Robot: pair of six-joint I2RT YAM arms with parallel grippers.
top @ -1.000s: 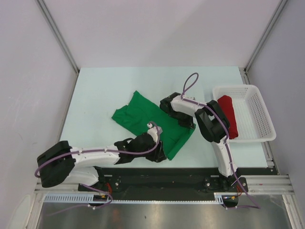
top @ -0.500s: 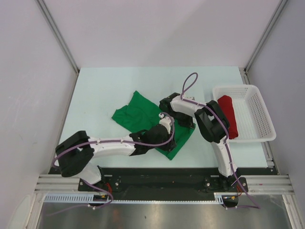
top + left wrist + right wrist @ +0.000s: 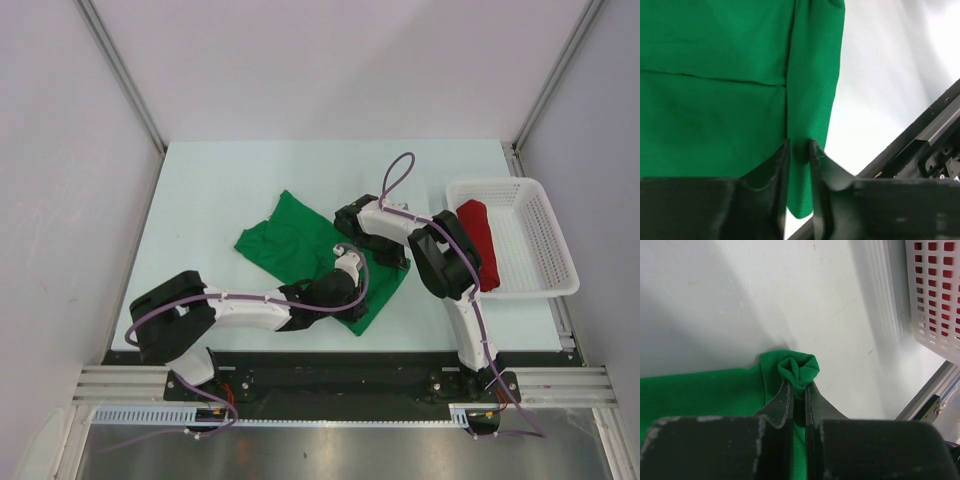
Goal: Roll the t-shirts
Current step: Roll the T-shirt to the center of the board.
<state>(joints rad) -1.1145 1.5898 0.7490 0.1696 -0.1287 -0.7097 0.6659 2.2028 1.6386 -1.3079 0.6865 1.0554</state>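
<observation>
Green t-shirt lies partly folded in the middle of the overhead frame, flat on the pale surface, with one corner reaching toward the upper left and a long edge running down to the lower right. Both arms meet over its right half.

The left tool sits low on the cloth near the shirt's lower edge. In the left wrist view its two fingers are drawn almost together at the bottom centre of the frame, and the left tool pinches a narrow raised fold of the green t-shirt. To the right of that fold is the bare surface, then a black rail in the lower right corner.

The right tool rests at the shirt's right side. In the right wrist view the right tool is closed on a small bunched corner of the green t-shirt, which puffs up just above the fingertips; the surface fills the upper part of the frame.

Red t-shirt is a compact roll inside the white mesh basket at the right of the overhead frame, against the basket's left wall. The basket also shows in the upper right of the right wrist view, with red visible through its holes.
</observation>
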